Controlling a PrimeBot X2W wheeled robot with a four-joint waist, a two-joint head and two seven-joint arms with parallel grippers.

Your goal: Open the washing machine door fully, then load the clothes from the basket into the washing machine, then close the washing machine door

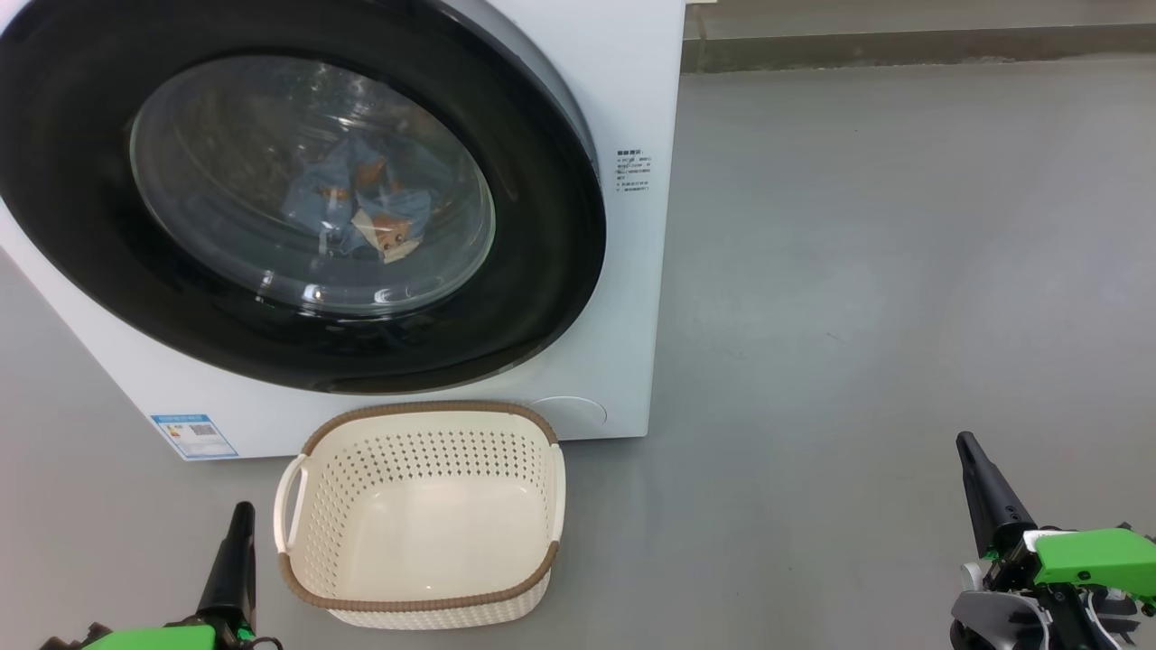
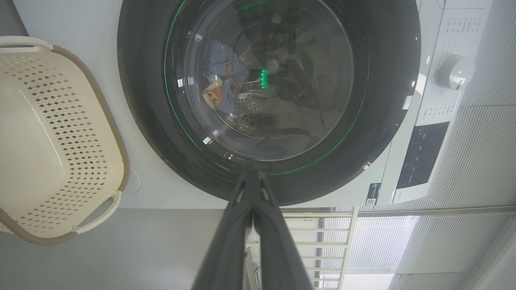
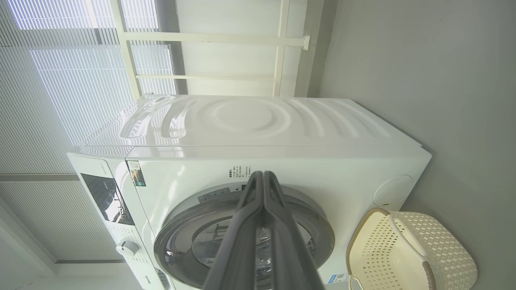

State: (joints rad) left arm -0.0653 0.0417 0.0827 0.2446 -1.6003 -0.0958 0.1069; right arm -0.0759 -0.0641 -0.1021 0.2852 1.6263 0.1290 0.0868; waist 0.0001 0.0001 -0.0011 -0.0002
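Clothes (image 1: 361,212) lie inside the machine (image 1: 632,90), behind the door (image 1: 542,271), which sits flush and shut. The basket (image 1: 424,411) stands empty on the floor (image 1: 858,271) just below it. The left gripper (image 1: 241,516), fingers pressed together, hangs beside the basket, nearer the door. The right gripper (image 1: 969,449), also closed, is well off right. Job looks done.

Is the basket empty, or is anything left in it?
Empty: the basket shows a bare cream floor; the clothes lie behind the washing machine door.
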